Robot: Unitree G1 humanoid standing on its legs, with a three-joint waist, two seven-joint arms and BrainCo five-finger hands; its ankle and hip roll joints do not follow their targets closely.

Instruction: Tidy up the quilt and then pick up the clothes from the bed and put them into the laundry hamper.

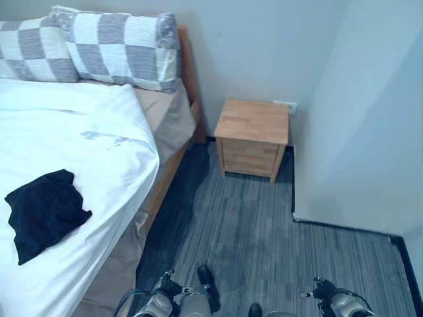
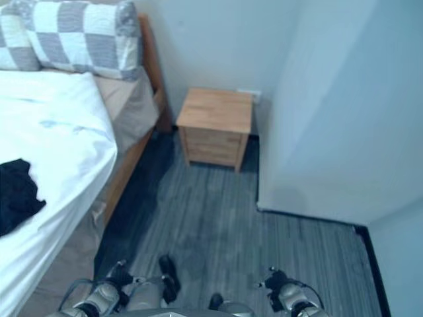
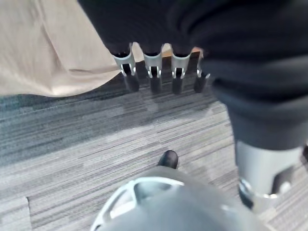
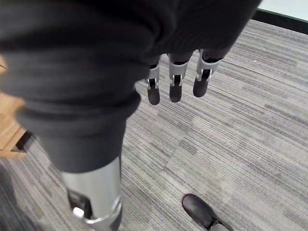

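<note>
A white quilt covers the bed on the left, lying fairly smooth with a few creases. On it, near the bed's edge, lies a crumpled black garment. My left hand hangs low beside the bed's side, well below and to the right of the garment. Its fingers are straight over the carpet and hold nothing. My right hand hangs over the open floor on the right. Its fingers are also straight and empty.
Two checked pillows lean at the head of the bed. A beige sheet drapes down the bed's side. A wooden nightstand stands in the corner. A pale wall juts out on the right, with grey carpet between.
</note>
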